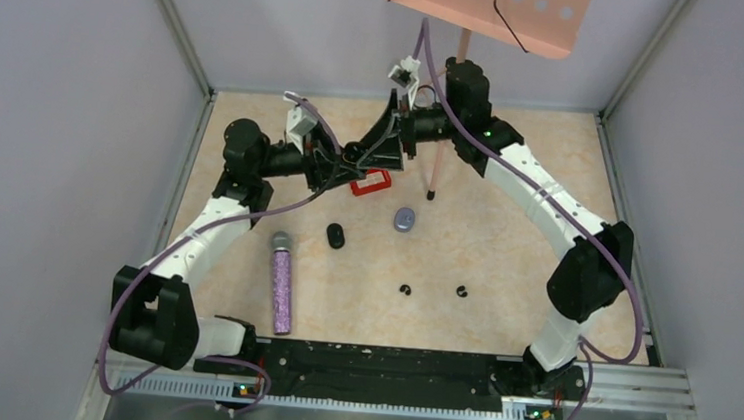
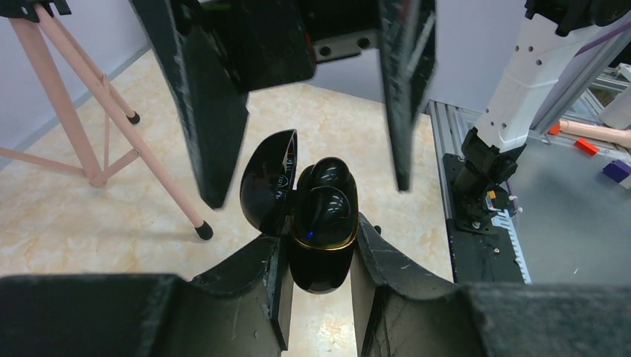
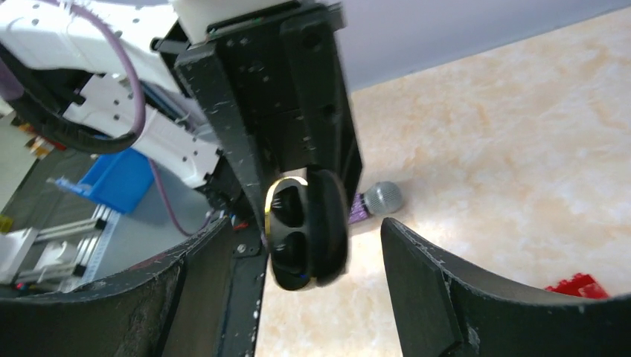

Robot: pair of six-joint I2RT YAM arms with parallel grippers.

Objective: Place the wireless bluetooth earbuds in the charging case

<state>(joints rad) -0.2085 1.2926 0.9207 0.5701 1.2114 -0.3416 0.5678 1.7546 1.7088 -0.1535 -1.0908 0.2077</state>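
Black case (image 2: 324, 216) is being clamped mid-air betw. the left gripper (image 2: 320, 245) fingers, lid (image 2: 268, 182) hinged open. Whether its wells are filled can't be told. The right gripper (image 3: 305, 227) is hanging wide open w/ nothing in it, straddling the case. Two earbuds (image 1: 404, 289) are lying loose on the table (image 1: 528, 212), well apart from both grippers. Prob. best approach: case gripped steady, wells facing the right arm, each bud pinched lightly and pressed in square.

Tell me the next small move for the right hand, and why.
Probably push the open lid shut with the right hand. The left hand clamps the black charging case, both wells look filled with black earbuds, and the right hand hangs open right beside it, holding nothing.
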